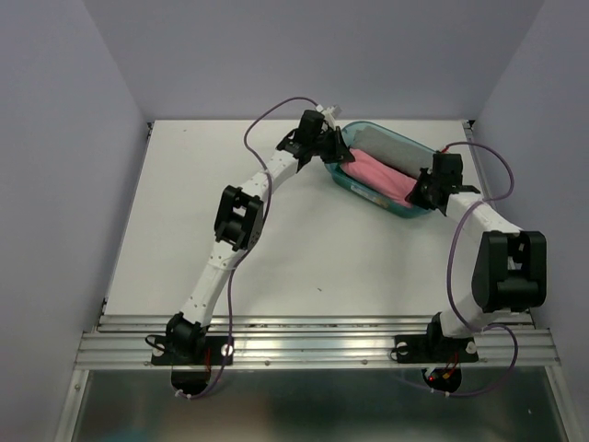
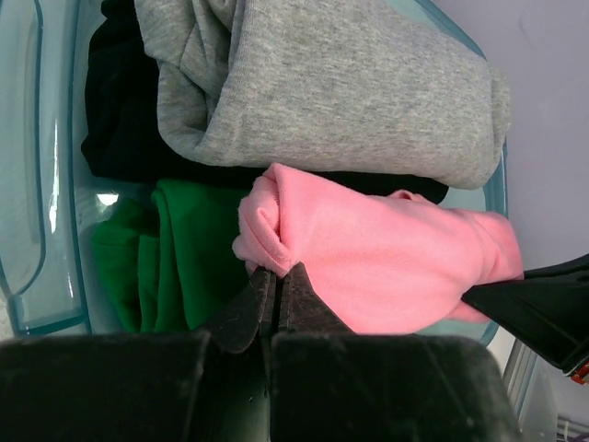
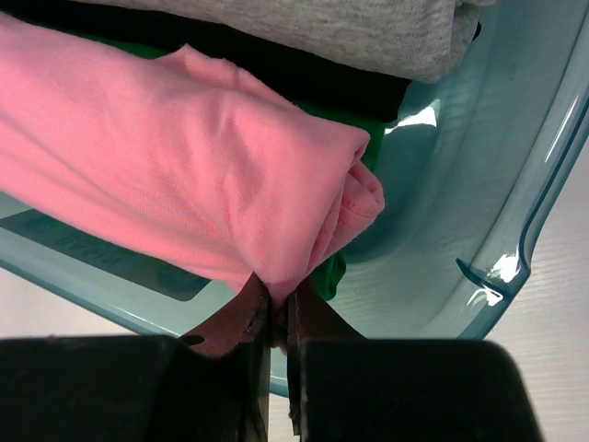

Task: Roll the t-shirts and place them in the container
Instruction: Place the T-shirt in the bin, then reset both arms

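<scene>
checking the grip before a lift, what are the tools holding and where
Both hold the pink t-shirt: the left tool pinches one end, the right tool the other.

My left gripper (image 1: 339,153) and right gripper (image 1: 419,194) meet opposite ends of the pink t-shirt (image 1: 382,175) in the teal tub (image 1: 372,198) near the table's (image 1: 350,267) far-right corner.

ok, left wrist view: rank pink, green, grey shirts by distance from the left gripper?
1. Pink shirt: pinched in the left gripper.
2. Green shirt: just beside, on the view's left.
3. Grey shirt: farthest, top of view.
</scene>
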